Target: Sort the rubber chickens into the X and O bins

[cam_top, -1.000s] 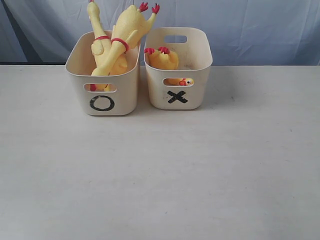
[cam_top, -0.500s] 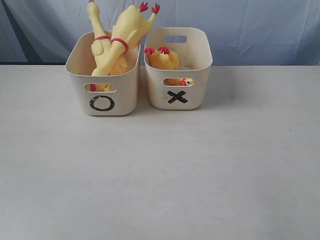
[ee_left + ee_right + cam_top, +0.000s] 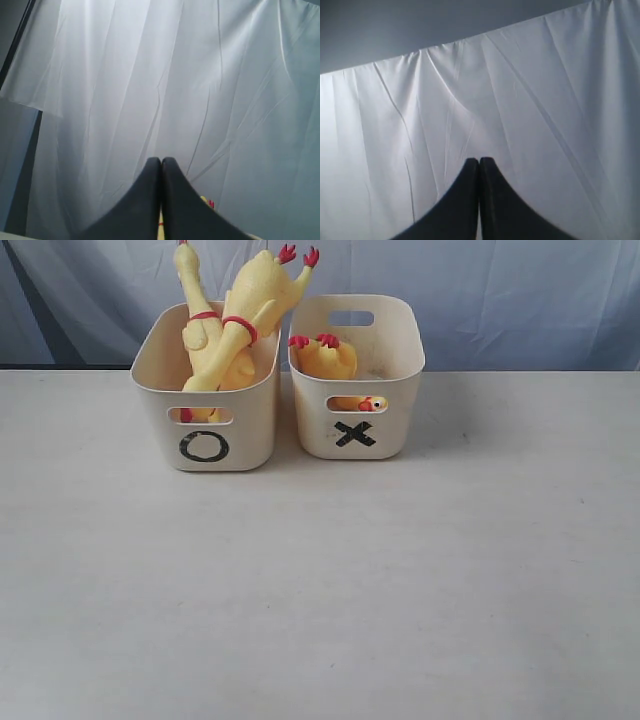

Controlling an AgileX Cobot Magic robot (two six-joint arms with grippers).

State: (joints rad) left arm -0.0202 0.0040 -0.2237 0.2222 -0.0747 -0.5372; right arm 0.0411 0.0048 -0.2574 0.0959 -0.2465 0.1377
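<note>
Two cream bins stand side by side at the back of the table. The O bin (image 3: 160, 390) on the left holds two long yellow rubber chickens (image 3: 240, 320), crossed and sticking out above the rim. The X bin (image 3: 395, 360) on the right holds the shorter chicken (image 3: 323, 357), whose head shows through the front slot. Neither arm shows in the exterior view. My left gripper (image 3: 160, 161) is shut with nothing in it and faces the curtain; a bit of yellow and red (image 3: 207, 202) peeks past it. My right gripper (image 3: 479, 161) is shut too, empty, facing the curtain.
A pale table (image 3: 320, 580) spreads in front of the bins. A light blue-white curtain (image 3: 500, 300) hangs behind them, with a dark strip at its left edge.
</note>
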